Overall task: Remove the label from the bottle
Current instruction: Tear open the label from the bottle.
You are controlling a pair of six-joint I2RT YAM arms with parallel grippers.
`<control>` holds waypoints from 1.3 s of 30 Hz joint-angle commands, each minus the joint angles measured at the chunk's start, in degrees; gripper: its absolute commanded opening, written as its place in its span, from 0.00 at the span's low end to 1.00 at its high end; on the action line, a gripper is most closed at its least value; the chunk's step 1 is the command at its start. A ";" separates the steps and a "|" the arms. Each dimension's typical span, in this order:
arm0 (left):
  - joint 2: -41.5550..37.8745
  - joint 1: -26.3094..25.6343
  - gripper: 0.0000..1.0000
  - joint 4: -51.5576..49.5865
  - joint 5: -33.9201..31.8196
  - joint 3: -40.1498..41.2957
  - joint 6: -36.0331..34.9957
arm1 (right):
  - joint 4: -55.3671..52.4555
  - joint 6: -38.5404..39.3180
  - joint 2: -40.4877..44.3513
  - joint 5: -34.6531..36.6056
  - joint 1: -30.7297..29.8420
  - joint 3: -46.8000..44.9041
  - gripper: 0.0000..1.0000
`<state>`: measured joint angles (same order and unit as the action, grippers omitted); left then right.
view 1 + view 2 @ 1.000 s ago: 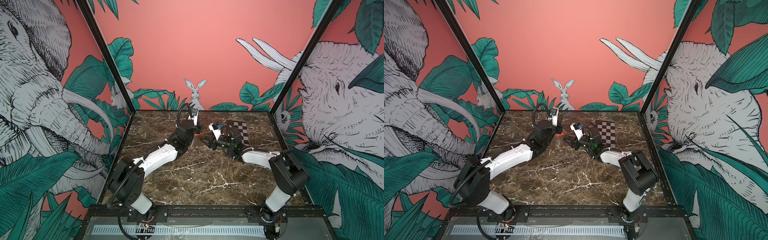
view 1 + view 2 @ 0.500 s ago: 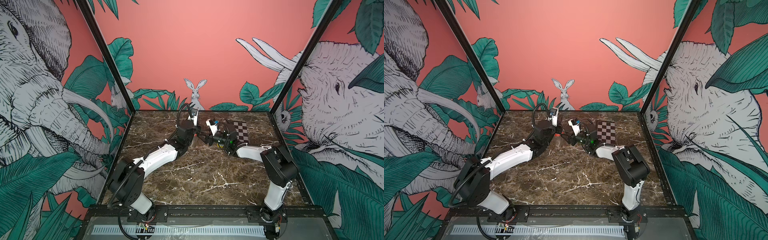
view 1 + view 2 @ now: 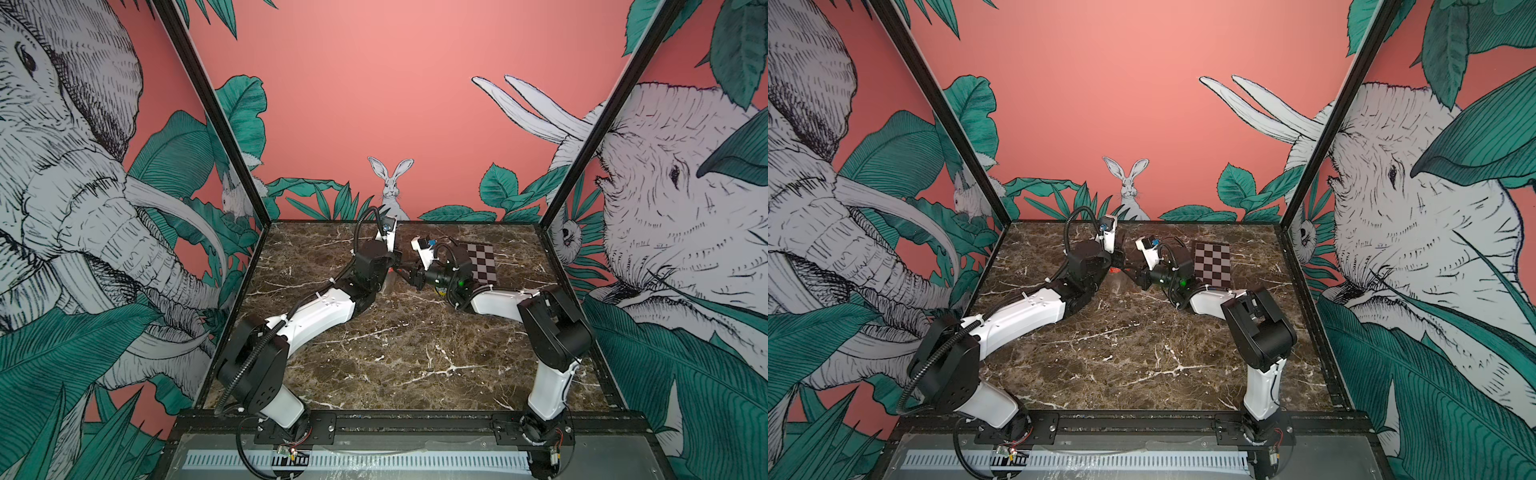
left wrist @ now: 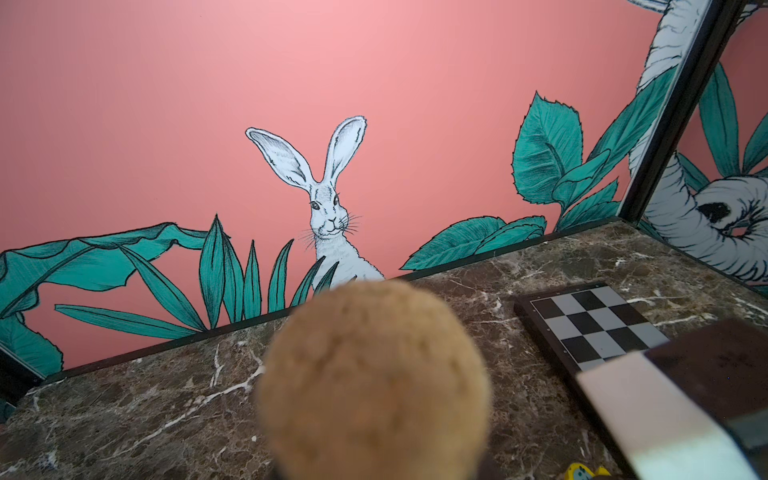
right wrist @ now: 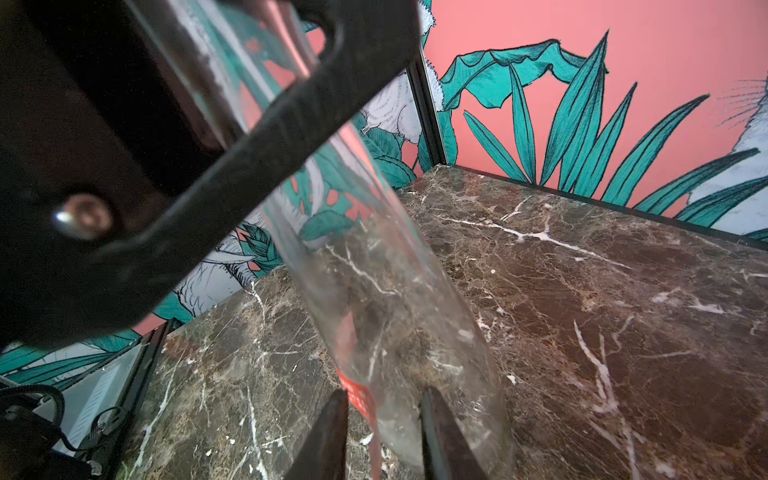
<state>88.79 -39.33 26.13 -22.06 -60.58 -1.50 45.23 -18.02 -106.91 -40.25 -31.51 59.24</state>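
The bottle [image 5: 374, 291] is clear glass and slants over the marble, its base low and its neck up. Its blurred tan cork [image 4: 374, 382] covers the lower middle of the left wrist view. My left gripper [image 3: 395, 259] is shut on the neck; one of its black fingers [image 5: 266, 137] crosses the glass in the right wrist view. The label [image 5: 357, 395], a narrow red strip, sits low on the bottle's side with a loose end hanging down. My right gripper [image 5: 382, 419] has come in from the right. Its two dark fingertips stand narrowly apart, with the label's edge and some glass in the gap. In a top view the label [image 3: 1113, 270] shows as a red speck.
A black-and-white checkerboard [image 3: 482, 264] lies flat at the back right, just behind my right wrist. A small yellow object [image 4: 582, 473] peeks in at the edge of the left wrist view. Painted walls close in the back and both sides.
My right arm has swung left, up to the bottle, and its jaws have narrowed around the label. The left arm and the bottle have stayed put.
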 commanded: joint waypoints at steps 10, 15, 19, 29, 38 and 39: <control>-0.82 0.48 0.00 -4.47 -0.79 2.00 -2.26 | 4.35 -0.53 -1.16 -1.43 -0.32 1.45 0.10; -0.81 0.48 0.00 -4.50 -1.26 2.04 -2.25 | 4.73 -0.71 0.15 -0.80 -0.31 0.06 0.00; -0.82 0.48 0.00 -4.42 -2.13 2.25 -2.45 | 4.74 -0.78 1.47 -0.62 -0.40 -1.37 0.00; -0.20 0.48 0.00 -4.77 -3.70 1.86 -2.93 | 2.94 -0.12 7.15 0.35 -1.26 -7.51 0.00; -0.46 0.48 0.00 -4.85 -4.19 2.37 -3.01 | 0.10 0.63 12.90 0.51 -2.46 -13.17 0.00; -0.46 0.48 0.00 -4.77 -4.21 2.45 -3.01 | -0.10 0.79 13.20 0.75 -2.42 -13.41 0.00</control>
<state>88.73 -39.48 26.33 -23.59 -60.36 -2.13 44.71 -18.39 -95.61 -39.62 -33.34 46.61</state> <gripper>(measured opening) 0.315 0.047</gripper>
